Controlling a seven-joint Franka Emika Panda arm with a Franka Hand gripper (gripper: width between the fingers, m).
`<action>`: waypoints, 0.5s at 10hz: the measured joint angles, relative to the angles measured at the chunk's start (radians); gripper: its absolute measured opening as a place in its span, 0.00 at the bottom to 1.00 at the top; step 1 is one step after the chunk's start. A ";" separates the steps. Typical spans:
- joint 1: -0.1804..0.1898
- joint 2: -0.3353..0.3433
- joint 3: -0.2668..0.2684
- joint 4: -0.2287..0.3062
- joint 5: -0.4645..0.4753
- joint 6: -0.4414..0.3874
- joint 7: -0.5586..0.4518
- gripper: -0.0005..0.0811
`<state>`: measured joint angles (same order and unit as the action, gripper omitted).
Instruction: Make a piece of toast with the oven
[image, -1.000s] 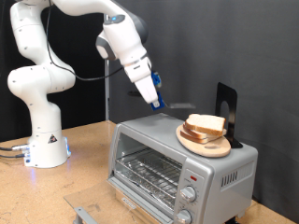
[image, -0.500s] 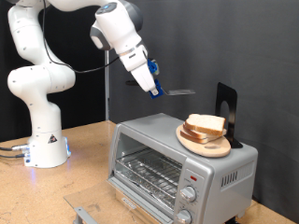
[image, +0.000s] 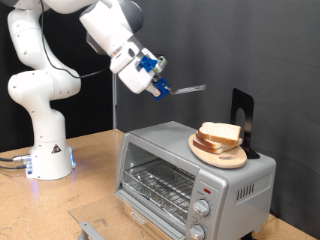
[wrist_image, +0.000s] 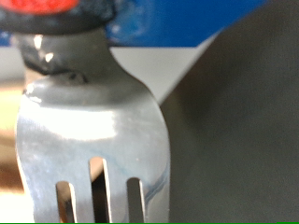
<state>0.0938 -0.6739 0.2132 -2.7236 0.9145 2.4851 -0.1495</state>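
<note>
High above the oven (image: 190, 180), arm bent, tool (image: 160, 87) clamped on a slotted spatula held level, toast (image: 220, 134) on plate (image: 220, 152)

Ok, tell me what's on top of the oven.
On the oven sits a round wooden plate bearing bread slices, beside a black stand. The stack hides the plate's centre.

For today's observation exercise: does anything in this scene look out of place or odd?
Yes. The bread slices sit on a wooden plate on top of the oven, not inside on its rack. The gripper holds a slotted spatula in mid-air, well above the oven.
</note>
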 joint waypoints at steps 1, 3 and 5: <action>-0.034 -0.033 -0.006 -0.009 -0.044 -0.066 0.024 0.54; -0.034 -0.030 0.006 -0.015 -0.021 -0.035 0.050 0.54; -0.063 -0.039 0.039 -0.046 -0.022 0.020 0.175 0.54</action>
<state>0.0313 -0.7131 0.2526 -2.7697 0.8926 2.5052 0.0256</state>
